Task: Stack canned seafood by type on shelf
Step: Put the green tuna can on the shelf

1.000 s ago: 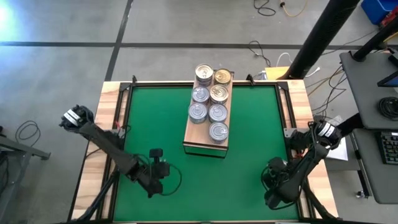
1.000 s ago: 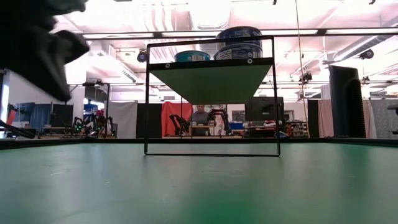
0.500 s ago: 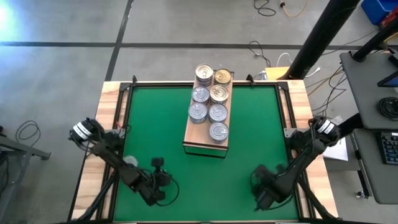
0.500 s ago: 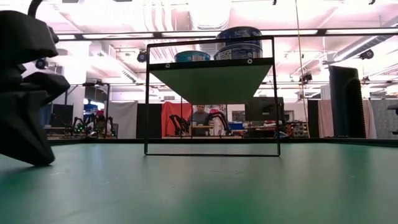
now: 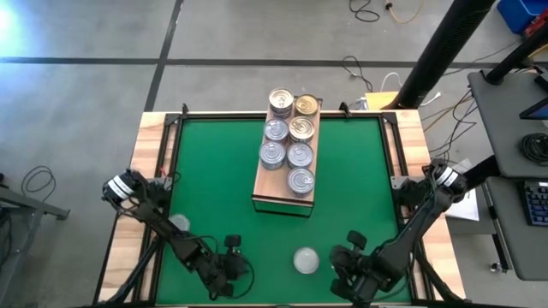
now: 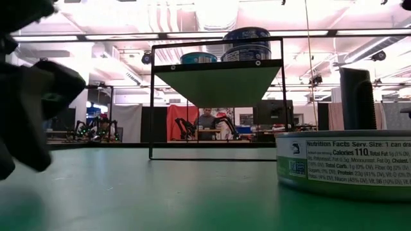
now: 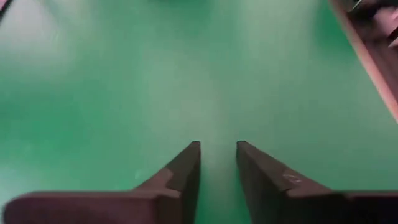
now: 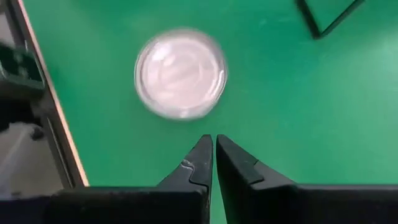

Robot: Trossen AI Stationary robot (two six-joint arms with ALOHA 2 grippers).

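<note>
On the green worktop (image 5: 214,180) the shelf (image 5: 285,202) stands at the middle of the far edge, its long side running from that edge toward the centre. At least eight cans (image 5: 288,140) sit on it in two rows. The right row, counted from the far end, has a gold-topped can (image 5: 306,107), a second gold-topped can (image 5: 301,128), then two silver-topped ones (image 5: 300,155) (image 5: 300,180), the nearest stacked on another can. The left row has a pale-topped can (image 5: 280,101) at the far end, followed by two silver-topped ones (image 5: 276,130) (image 5: 272,154).

One loose silver can (image 5: 306,260) lies flat on the worktop near the middle of the near edge, well apart from the shelf. In the low view its label side (image 6: 343,163) fills the right of the picture.

The right gripper (image 8: 213,158) is low over the near right part of the worktop, just beside the loose can (image 8: 180,73) but not touching it; its jaws are closed together with nothing between them. The left gripper (image 7: 217,168) is down at the near left part of the worktop, its jaws a little apart over bare green surface and holding nothing.

Beyond the worktop, in the low view, a person (image 6: 207,120) sits in the room behind the shelf's frame.
</note>
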